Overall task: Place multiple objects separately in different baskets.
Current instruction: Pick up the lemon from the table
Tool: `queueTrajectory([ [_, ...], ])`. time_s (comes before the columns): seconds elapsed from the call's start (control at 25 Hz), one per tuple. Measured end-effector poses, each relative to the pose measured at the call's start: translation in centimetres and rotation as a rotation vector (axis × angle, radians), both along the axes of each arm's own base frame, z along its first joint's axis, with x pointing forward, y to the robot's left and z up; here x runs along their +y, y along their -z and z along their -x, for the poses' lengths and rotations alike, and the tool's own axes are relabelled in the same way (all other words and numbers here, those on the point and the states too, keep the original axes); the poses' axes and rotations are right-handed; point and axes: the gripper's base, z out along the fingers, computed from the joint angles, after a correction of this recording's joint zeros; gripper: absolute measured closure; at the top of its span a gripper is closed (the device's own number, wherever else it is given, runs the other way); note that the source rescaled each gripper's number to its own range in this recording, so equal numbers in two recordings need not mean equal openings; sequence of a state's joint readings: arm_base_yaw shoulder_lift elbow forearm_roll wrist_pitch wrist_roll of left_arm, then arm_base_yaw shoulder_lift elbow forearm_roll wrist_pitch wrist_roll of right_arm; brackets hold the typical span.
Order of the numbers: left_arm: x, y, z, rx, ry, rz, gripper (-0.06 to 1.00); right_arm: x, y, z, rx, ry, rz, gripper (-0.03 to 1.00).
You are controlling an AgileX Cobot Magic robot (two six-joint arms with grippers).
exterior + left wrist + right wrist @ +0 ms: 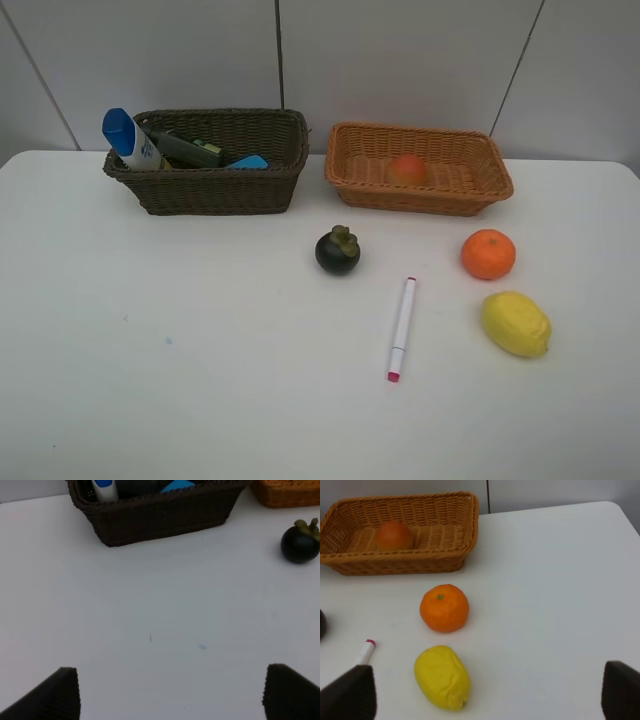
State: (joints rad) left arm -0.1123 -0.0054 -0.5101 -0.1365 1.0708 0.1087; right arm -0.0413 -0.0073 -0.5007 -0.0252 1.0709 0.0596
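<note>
Bright, even light; soft faint shadow beneath the lemon [515, 323]; wrist views slightly blurred.

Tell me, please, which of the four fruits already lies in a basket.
The red-orange fruit, lying in the light orange-tan basket; the mangosteen, the orange and the lemon all sit out on the table.

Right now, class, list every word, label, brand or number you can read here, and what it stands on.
Nothing is legible.
On the white bottle: blue print, too small to read.
On the dark box beside it: a yellowish patch, too blurred to read.
On the marker: no print visible.
</note>
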Motion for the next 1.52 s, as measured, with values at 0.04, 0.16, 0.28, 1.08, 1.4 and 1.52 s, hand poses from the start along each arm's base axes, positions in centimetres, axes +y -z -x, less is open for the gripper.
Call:
queueTrajectory([
  [0.04, 0.0, 0.0, 0.0, 0.000, 0.000, 0.000, 0.11, 0.0, 0.0, 0.0, 0.000, 0.000, 0.000, -0.03],
  [0.16, 0.0, 0.0, 0.0, 0.000, 0.000, 0.000, 0.11, 0.0, 0.0, 0.0, 0.000, 0.000, 0.000, -0.03],
  [0.28, 0.0, 0.0, 0.0, 0.000, 0.000, 0.000, 0.11, 0.0, 0.0, 0.0, 0.000, 0.000, 0.000, -0.03],
  [1.08, 0.0, 0.0, 0.0, 0.000, 0.000, 0.000, 0.11, -0.3, -0.7, -6.5, 0.317, 0.010, -0.027, -0.03],
  [1.4, 0.0, 0.0, 0.0, 0.000, 0.000, 0.000, 0.11, -0.7, 1.1, -16.0, 0.709, 0.016, -0.045, -0.03],
  [1.52, 0.0, 0.0, 0.0, 0.000, 0.000, 0.000, 0.11, -0.5, 2.0, -18.4, 0.797, 0.009, -0.080, -0.03],
])
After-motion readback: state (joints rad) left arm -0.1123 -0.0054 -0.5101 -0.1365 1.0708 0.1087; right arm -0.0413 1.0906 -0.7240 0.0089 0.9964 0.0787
